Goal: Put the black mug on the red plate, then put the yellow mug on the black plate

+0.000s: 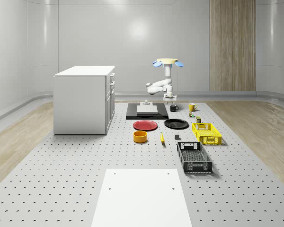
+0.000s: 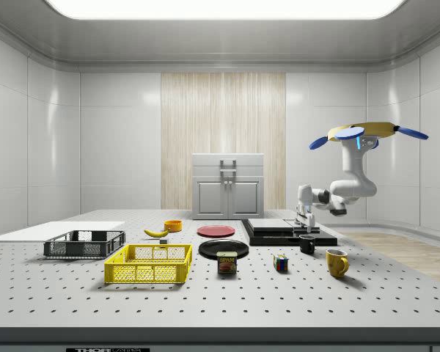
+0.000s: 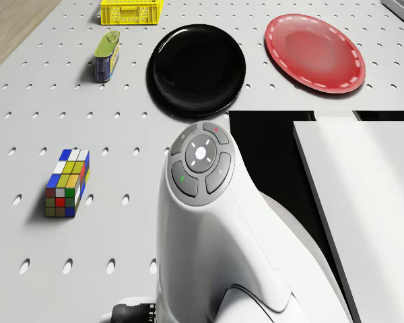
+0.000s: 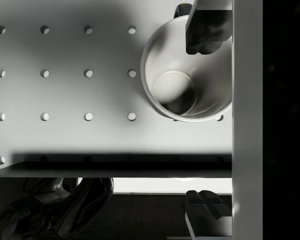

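The drone (image 2: 369,131) has a flat, pale yellow body with blue rotor blades sticking out at its sides. Under it, nearer the black mug (image 2: 306,244), hangs the arm (image 2: 350,178): glossy white, made of thick rounded segments with smooth shells, and a small blue-lit patch sits near its top. In the drone view one arm segment (image 3: 209,235) carries a round grey control pad (image 3: 201,167) with a white centre button, ringed by four grey wedge keys, one marked with a tiny red dot and one with a green mark. The gripper (image 4: 202,120) has dark, blocky fingers (image 4: 206,30), and black cables loop beside them
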